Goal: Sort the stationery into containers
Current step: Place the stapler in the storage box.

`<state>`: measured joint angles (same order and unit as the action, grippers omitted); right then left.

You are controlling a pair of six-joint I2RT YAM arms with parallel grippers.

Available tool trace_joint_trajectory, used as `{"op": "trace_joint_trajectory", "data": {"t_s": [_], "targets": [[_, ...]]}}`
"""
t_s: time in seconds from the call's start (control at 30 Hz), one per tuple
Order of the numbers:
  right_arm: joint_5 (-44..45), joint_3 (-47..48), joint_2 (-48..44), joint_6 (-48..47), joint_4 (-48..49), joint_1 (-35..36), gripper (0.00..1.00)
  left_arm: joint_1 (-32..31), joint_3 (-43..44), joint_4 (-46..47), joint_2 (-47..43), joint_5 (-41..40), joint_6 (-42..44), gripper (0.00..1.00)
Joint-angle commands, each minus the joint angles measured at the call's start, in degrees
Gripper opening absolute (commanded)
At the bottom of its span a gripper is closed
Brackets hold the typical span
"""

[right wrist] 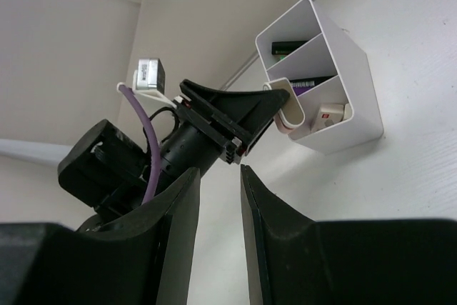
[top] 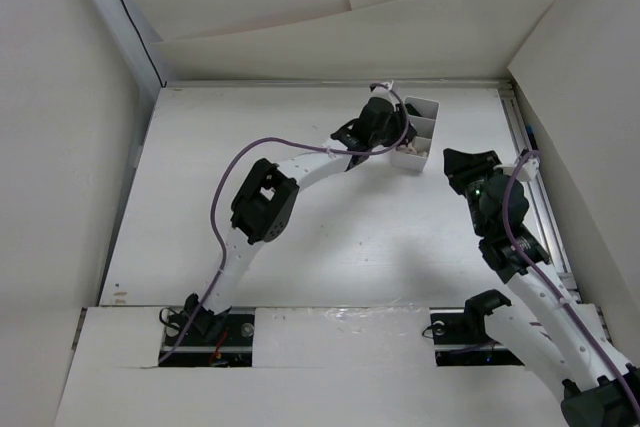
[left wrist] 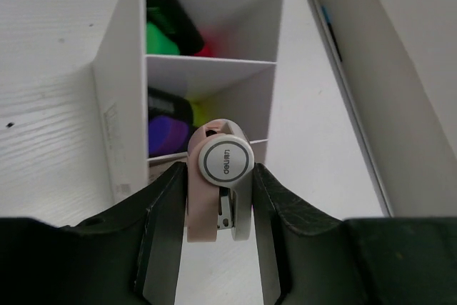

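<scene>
Held item: a small pale pink and white correction-tape-like dispenser [left wrist: 218, 191] with a round grey-ringed cap is being gripped between the jaws of the left gripper [left wrist: 214, 248], narrowed onto its flat sides.
Position: the dispenser is being held just above the near end of the white three-compartment plastic box [left wrist: 121, 105], over the nearest compartment, so that it can, by judgement, be dropped straight in.
Box contents: green and black highlighter markers [left wrist: 164, 23] with a red-pink one beside them are lying in the far compartment; a purple marker [left wrist: 166, 133] and a yellow one are lying in the middle compartment; in the right wrist view a small white item with a red mark [right wrist: 332, 113] is lying in the nearest one.
Box location: the box [top: 415, 132] is standing at the far right of the white desk [top: 300, 247], close to the back wall.
Right arm: the right gripper [right wrist: 220, 233] is being kept back, well apart from the box, apparently to leave the left arm room.
Right jaws: they are standing narrowly apart with nothing seen between them.
Stage: sorting is judged to be well along, with this piece not yet released.
</scene>
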<state>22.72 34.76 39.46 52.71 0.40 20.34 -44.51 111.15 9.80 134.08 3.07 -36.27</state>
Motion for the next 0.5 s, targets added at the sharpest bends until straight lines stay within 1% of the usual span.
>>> {"op": "trace_joint_trajectory", "data": {"t_s": [0.0,0.1,0.17,0.27,0.3,0.33,0.37,0.43,0.47], "targets": [[0.5,0.4,-0.3,0.2,2.1,0.3,0.35,-1.5,4.3,3.6,-0.1,0.5,0.4,0.03],[0.0,0.4,-0.3,0.2,2.1,0.3,0.35,-1.5,6.1,3.6,1.2,0.5,0.4,0.06],[0.0,0.4,-0.3,0.2,2.1,0.3,0.35,-1.5,7.2,2.8,1.9,0.0,0.4,0.06],[0.0,0.4,-0.3,0.2,2.1,0.3,0.35,-1.5,7.2,2.8,1.9,0.5,0.4,0.17],[0.0,0.4,-0.3,0.2,2.1,0.3,0.35,-1.5,6.7,2.8,1.9,0.5,0.4,0.25],[0.0,0.4,-0.3,0.2,2.1,0.3,0.35,-1.5,6.7,2.8,1.9,0.5,0.4,0.25],[0.5,0.4,-0.3,0.2,2.1,0.3,0.35,-1.5,6.7,2.8,1.9,0.5,1.1,0.30],[0.5,0.4,-0.3,0.2,2.1,0.3,0.35,-1.5,5.8,2.2,1.1,0.0,1.6,0.32],[0.5,0.4,-0.3,0.2,2.1,0.3,0.35,-1.5,4.3,2.7,0.3,-0.5,1.6,0.36]]}}
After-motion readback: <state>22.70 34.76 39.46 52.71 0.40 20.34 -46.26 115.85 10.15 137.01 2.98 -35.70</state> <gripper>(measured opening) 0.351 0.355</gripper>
